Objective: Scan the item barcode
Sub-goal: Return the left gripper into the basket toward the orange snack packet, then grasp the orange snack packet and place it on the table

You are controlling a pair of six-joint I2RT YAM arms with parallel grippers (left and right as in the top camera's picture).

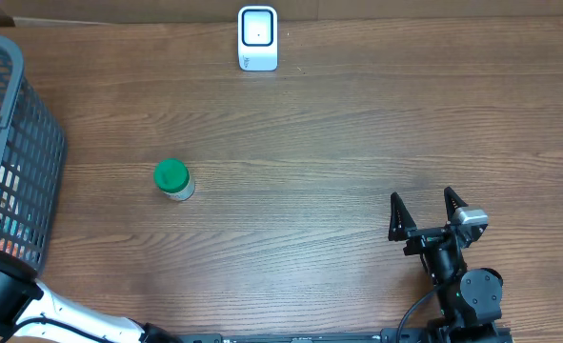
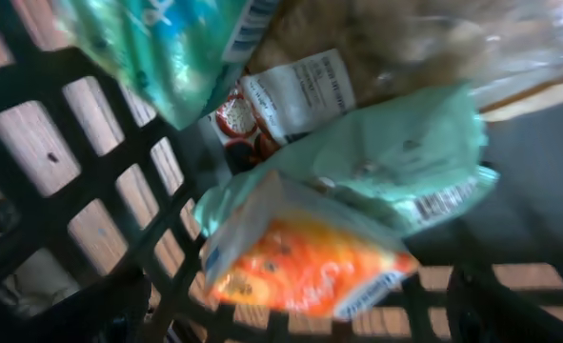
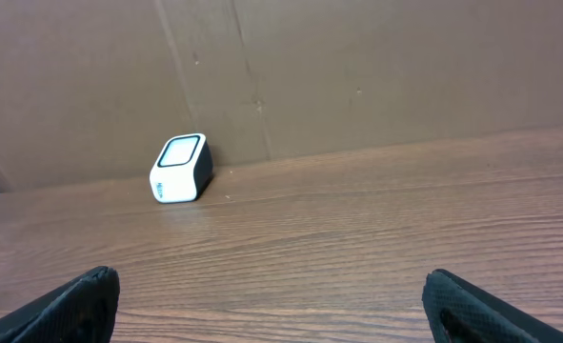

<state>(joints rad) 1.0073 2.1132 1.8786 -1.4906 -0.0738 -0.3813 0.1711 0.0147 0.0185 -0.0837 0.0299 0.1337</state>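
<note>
- The basket (image 1: 19, 143) stands at the left edge of the table (image 1: 357, 143), and the left arm reaches into it from the near side.
- The left gripper (image 2: 300, 310) hangs inside the basket with its jaws wide apart. Its dark fingertips (image 2: 110, 305) show in the near corners of the wrist view, and nothing is held.
- An orange packet (image 2: 300, 262) lies just below the left gripper, between the fingertips, on the basket floor.
- A mint packet (image 2: 405, 162) lies partly under the orange one with its barcode (image 2: 443, 205) face up. A teal packet (image 2: 157, 48) lies farther to the left.
- A jar (image 1: 173, 179) with a green lid stands upright on the table, right of the basket and well apart from it.
- The scanner (image 1: 258, 38) stands at the far edge, near the middle.
- The right gripper (image 1: 424, 214) hovers near the right side of the table, fully spread and empty, pointing at the far edge.
</note>
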